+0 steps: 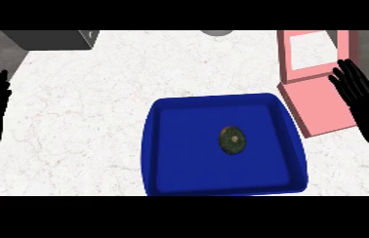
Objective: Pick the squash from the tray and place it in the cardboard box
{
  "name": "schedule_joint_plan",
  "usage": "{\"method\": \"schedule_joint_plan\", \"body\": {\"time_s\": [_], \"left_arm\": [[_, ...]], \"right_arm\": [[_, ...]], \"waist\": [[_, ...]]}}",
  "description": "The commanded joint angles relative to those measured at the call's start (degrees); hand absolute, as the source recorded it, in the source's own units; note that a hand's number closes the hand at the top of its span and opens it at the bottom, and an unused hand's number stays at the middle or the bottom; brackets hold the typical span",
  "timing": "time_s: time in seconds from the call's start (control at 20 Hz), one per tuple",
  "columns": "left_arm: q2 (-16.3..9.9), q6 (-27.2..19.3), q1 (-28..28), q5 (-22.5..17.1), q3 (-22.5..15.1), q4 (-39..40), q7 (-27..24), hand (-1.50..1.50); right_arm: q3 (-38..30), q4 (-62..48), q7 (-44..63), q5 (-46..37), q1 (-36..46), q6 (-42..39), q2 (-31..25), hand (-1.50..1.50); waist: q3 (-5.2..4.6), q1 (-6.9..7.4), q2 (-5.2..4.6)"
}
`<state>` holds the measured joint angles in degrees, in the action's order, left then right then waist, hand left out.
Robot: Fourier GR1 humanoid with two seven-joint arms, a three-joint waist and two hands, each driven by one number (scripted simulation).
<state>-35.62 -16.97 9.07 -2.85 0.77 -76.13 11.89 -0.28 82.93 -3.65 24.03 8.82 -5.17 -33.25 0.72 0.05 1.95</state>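
- The left hand [4, 93] shows only as a thin black sliver at the view's left edge; most of it is cut off, so I cannot tell how its fingers stand.
- A dark grey block [51, 39] sits at the top left of the counter [79, 115]; the top edge cuts it off, and what it is stays unclear.
- A small grey rounded shape [216, 32] peeks in at the top centre, mostly out of view.
- The blue tray [155, 149] lies on the white marbled counter, low in the middle; its near rim runs along the lower edge of the view.
- The squash [232, 139], dark green and oval, rests on the tray's floor a little right of its centre, touching no wall and well apart from both hands.
- The pink box [317, 105] stands just beside the tray's right far corner; the right edge of the view and the hand in front of it hide part of it, and a flap rises behind it.
- The right hand [355, 88] is at the right edge over the box, fingers straight, spread and pointing up, holding nothing; its outer side is cut off.
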Motion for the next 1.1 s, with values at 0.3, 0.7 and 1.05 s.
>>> {"method": "schedule_joint_plan", "body": {"time_s": [0.3, 0.7, 1.05], "left_arm": [[7.21, 11.03, 2.64, -2.28, -11.13, -10.71, -12.10, 0.00], [8.01, 15.86, 1.75, -3.14, -12.04, -11.38, -18.00, 0.00], [9.33, 16.81, 3.27, -1.85, -12.42, -10.72, -18.66, 0.00]], "right_arm": [[-2.53, 13.69, 2.03, -17.64, 0.73, 10.74, -12.59, -1.50], [5.55, 30.41, -1.57, -35.20, -13.52, 19.67, -8.49, -1.50], [12.62, 36.78, 14.91, -47.72, -12.35, 12.41, -14.90, -1.50]], "waist": [[-1.72, -5.65, -0.68], [-0.82, -1.52, -1.67], [-0.92, -0.15, -1.83]]}}
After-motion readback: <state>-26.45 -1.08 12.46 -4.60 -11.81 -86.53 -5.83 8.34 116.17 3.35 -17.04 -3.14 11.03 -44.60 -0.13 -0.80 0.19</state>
